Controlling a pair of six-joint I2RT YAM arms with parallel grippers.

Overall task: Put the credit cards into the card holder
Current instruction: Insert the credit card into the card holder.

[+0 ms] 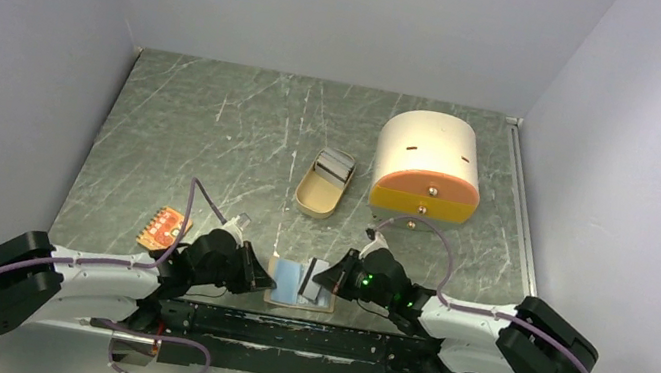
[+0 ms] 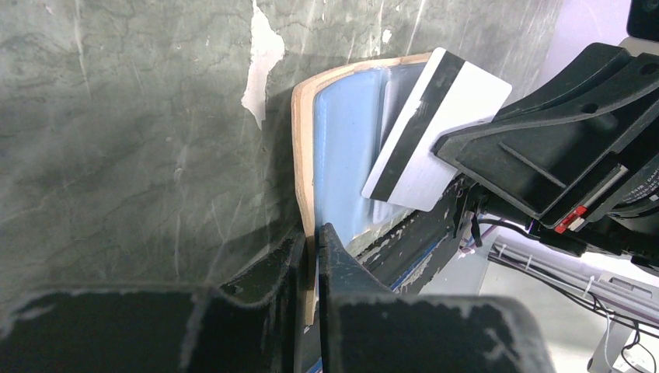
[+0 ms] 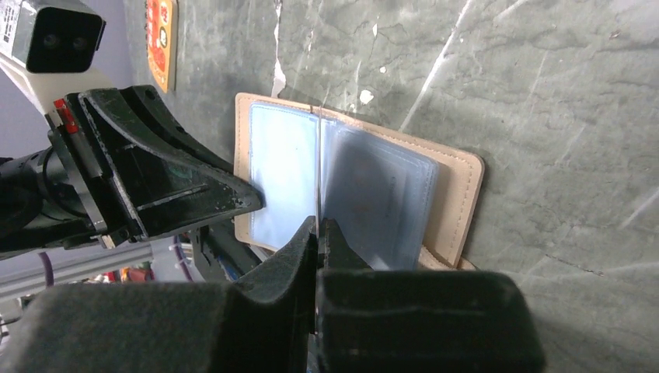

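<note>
between the tips of the left end effector [image 2: 315, 233], pinched tight: tan edge of the open card holder [image 3: 458, 194], flat on the desk [image 1: 215, 127]. clamped edge-on in the right end effector [image 3: 319, 225], tilted over the holder's clear sleeves: whitish dark-striped credit card [image 2: 443, 116].

White arms [image 1: 105, 267], black joints [image 1: 1, 285], purple cables [image 1: 192, 196]

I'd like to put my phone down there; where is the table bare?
Bare: the wide far-left stretch, left of the tin tray and beyond the orange dotted piece. Crowded: the near edge, where the left gripper and right gripper meet at the card holder.
</note>
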